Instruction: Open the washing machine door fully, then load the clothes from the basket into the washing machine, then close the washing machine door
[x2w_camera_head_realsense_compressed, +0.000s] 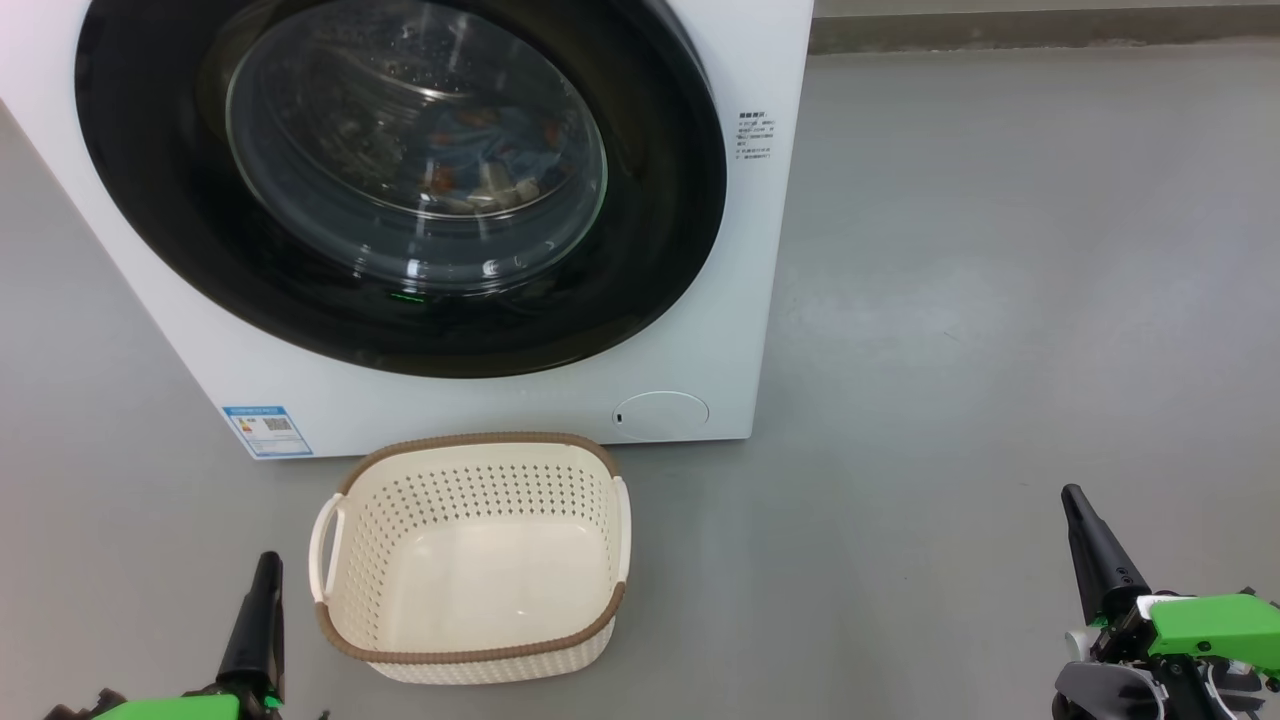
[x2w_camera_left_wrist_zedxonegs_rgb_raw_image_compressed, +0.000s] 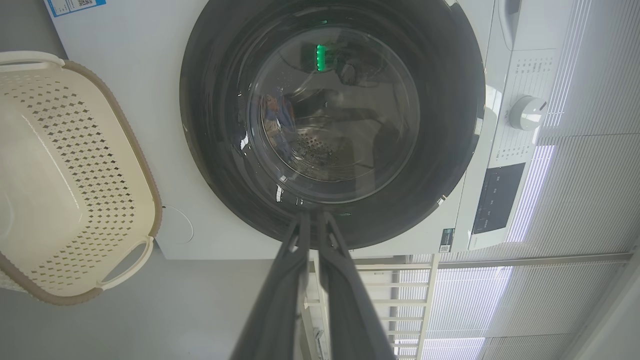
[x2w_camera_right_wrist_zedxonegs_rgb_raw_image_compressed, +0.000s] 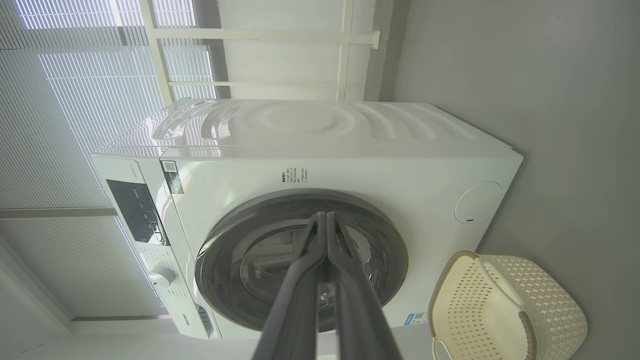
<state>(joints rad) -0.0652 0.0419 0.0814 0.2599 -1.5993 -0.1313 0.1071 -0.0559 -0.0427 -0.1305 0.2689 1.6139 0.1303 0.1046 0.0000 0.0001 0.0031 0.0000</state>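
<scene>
Left hand (x2w_camera_head_realsense_compressed: 266, 565) and right hand (x2w_camera_head_realsense_compressed: 1075, 500) low at near corners, fingers pressed together on both, holding nothing. One basket (x2w_camera_head_realsense_compressed: 480, 438) on the floor (x2w_camera_head_realsense_compressed: 950, 350), bare inside, just before one washing machine (x2w_camera_head_realsense_compressed: 760, 250). Its one washing machine door (x2w_camera_head_realsense_compressed: 650, 250) sits closed, clothes (x2w_camera_head_realsense_compressed: 500, 140) visible through it.

A smooth grey floor (x2w_camera_head_realsense_compressed: 950, 300) carries everything here. The white washing machine (x2w_camera_head_realsense_compressed: 762, 250) stands squarely on it. Just in front of the machine's lower edge, the cream basket (x2w_camera_head_realsense_compressed: 480, 495) with its brown woven-look rim sits upright on the same floor.
</scene>
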